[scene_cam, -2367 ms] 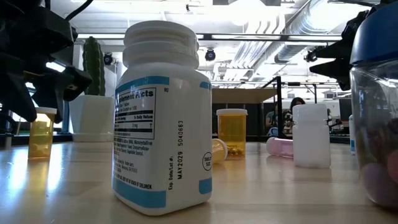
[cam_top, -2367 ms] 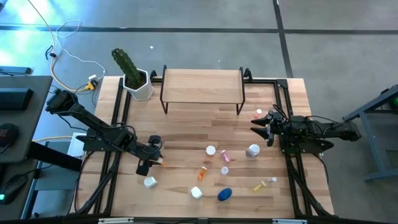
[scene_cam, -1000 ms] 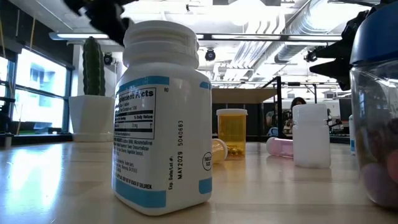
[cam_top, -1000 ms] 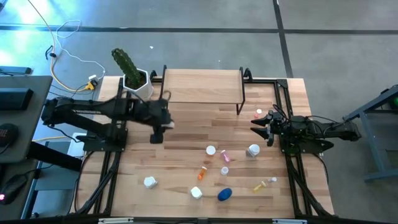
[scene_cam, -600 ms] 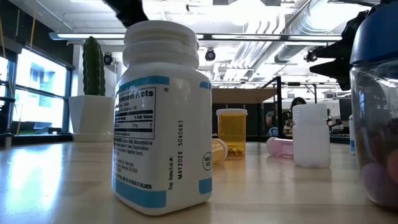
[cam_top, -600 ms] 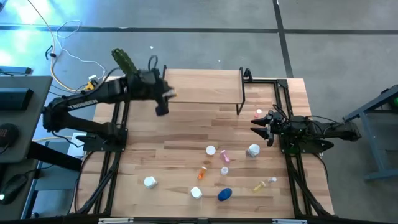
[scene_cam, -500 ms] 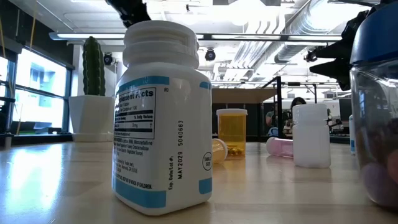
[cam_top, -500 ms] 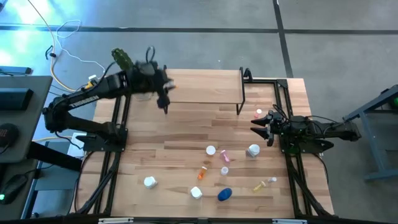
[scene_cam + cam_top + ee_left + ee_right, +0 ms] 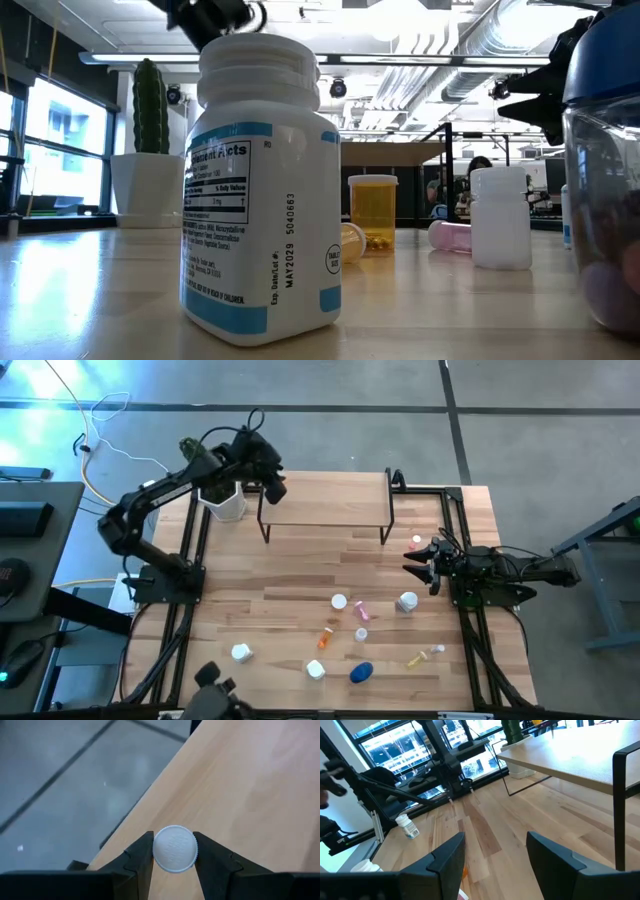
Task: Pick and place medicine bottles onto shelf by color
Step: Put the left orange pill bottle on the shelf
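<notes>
My left gripper [image 9: 272,486] hangs over the far left corner of the shelf [image 9: 325,496], shut on a white-capped medicine bottle [image 9: 174,848] whose body is hidden under its cap. My right gripper [image 9: 415,565] waits open at the table's right side, with nothing between its fingers [image 9: 495,855]. Several bottles lie scattered on the near half of the table: a white one [image 9: 407,601], a pink one [image 9: 362,610], an orange one [image 9: 326,635], a blue one [image 9: 361,672] and a yellowish one [image 9: 420,656]. My left gripper pinches the bottle's round white cap [image 9: 161,851] by its ribbed sides between the two fingers. The fingers slant down from the table's left side. The bottle is lifted clear, cap up, above the shelf's light wooden top [image 9: 240,795].
A white pot with a cactus [image 9: 222,498] stands just left of the shelf, close to my left arm. A white bottle with a blue label [image 9: 260,190] fills the low view. A dark shape [image 9: 215,690] shows at the near edge.
My left gripper has carried the bottle up from the table's left middle toward the far edge and a little right, and now hangs over the shelf's far left corner. It has stayed shut on the bottle.
</notes>
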Controlling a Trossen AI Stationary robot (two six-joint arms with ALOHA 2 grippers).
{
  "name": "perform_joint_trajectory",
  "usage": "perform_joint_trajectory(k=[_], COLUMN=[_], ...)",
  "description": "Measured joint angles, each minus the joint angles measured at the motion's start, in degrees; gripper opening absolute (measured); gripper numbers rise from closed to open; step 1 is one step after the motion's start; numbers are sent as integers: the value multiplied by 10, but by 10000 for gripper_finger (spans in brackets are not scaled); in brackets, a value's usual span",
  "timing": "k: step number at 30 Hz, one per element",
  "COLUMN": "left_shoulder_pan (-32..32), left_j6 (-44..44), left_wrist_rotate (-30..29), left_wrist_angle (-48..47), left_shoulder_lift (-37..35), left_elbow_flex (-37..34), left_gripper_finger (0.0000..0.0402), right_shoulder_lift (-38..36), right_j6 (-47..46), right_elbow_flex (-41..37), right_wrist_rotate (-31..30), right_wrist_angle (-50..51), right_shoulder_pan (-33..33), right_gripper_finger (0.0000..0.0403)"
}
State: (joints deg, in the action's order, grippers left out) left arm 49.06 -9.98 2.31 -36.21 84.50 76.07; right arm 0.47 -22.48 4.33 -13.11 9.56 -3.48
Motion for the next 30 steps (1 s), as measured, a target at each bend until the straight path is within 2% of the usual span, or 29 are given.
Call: perform_joint_trajectory(k=[9,23,30], left_shoulder_pan=[12,12,12], left_j6=[25,61,82], left_wrist_rotate=[-10,-13,-15], left_wrist_angle=[5,5,5], left_shoulder_lift=[46,49,49], left_elbow_flex=[0,0,0], left_gripper_finger=[117,118,143], right_shoulder_lift=[0,0,0], right_j6=[0,0,0], right_elbow_flex=[0,0,0], right_wrist_rotate=[0,0,0], right_wrist_angle=[0,0,0], right_shoulder_pan=[0,0,0], right_gripper_finger=[202,202,202])
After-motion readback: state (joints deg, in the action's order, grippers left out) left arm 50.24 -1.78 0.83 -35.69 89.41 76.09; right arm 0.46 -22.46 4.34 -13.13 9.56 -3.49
